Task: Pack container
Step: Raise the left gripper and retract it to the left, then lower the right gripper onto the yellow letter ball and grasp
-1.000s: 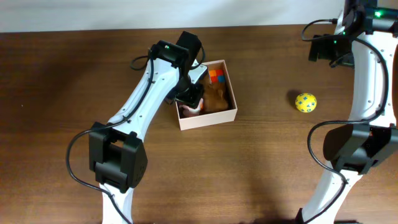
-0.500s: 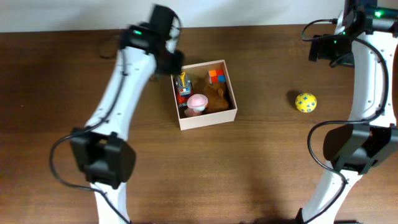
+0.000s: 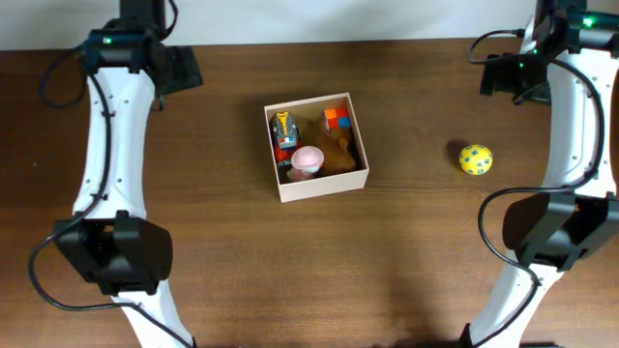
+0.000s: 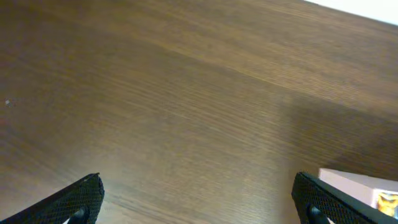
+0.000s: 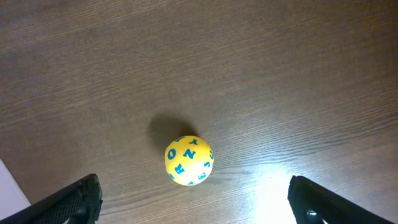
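The container (image 3: 324,184), a shallow white-walled box, sits mid-table holding a small toy vehicle (image 3: 283,133), a pink toy (image 3: 308,160), a brown toy (image 3: 338,150) and a coloured cube (image 3: 337,118). My left gripper (image 3: 182,70) hangs at the back left, well away from the box. In its wrist view it (image 4: 199,208) is open over bare wood, and a corner of the container (image 4: 354,182) shows at the right. A yellow ball with blue letters (image 3: 475,159) lies to the right of the box. My right gripper (image 5: 196,205) is open high above the ball (image 5: 189,160).
The dark wooden table (image 3: 242,261) ends at a pale strip along the back edge (image 3: 290,19). Both arm bases stand at the front left (image 3: 111,256) and front right (image 3: 551,227).
My left arm has lifted out of the container and swung to the back left, its jaws opening. The pink toy now lies in the box. The right arm has not moved.
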Motion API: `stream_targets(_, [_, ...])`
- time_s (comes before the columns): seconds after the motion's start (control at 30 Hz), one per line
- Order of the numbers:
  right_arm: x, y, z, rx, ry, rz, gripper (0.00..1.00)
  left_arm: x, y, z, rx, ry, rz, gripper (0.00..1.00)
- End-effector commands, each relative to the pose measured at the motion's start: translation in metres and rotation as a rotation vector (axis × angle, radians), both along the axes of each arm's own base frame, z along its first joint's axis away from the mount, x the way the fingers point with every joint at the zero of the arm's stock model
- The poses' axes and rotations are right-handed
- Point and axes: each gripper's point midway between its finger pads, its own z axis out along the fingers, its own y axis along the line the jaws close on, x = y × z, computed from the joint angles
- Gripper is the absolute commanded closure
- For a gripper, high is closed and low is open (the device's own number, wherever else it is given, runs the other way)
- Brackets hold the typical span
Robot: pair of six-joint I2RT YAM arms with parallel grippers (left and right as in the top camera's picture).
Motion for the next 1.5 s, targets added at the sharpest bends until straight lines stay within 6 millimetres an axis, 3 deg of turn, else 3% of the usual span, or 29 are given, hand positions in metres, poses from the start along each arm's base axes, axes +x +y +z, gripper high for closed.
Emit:
stream_targets(0.0, [0.001,-0.002,0.010,-0.018,-0.025,-0.007,0.01,-0.003,0.011,0.012,0.007,-0.025,0.035,0.01])
stream_targets(0.6, [0.001,-0.003,0.010,-0.018,-0.025,-0.010,0.01,-0.005,0.012,0.011,0.007,-0.018,0.037,0.01])
stream_targets(0.73, [0.011,0.009,0.011,0.045,-0.069,0.018,0.01,-0.005,0.011,0.011,0.007,-0.018,0.036,0.01])
stream_targets(0.97, [0.019,0.008,0.012,0.043,-0.096,0.021,0.01,-0.005,0.012,0.011,0.007,-0.018,0.037,0.01])
stream_targets(1.13, [0.007,0.012,-0.014,0.063,-0.005,0.020,0.01,-0.005,0.012,0.011,0.007,-0.018,0.037,0.01])
stream_targets(1.47, [-0.013,0.015,-0.101,0.099,0.150,-0.008,0.01,-0.005,0.012,0.011,0.007,-0.018,0.037,0.01])
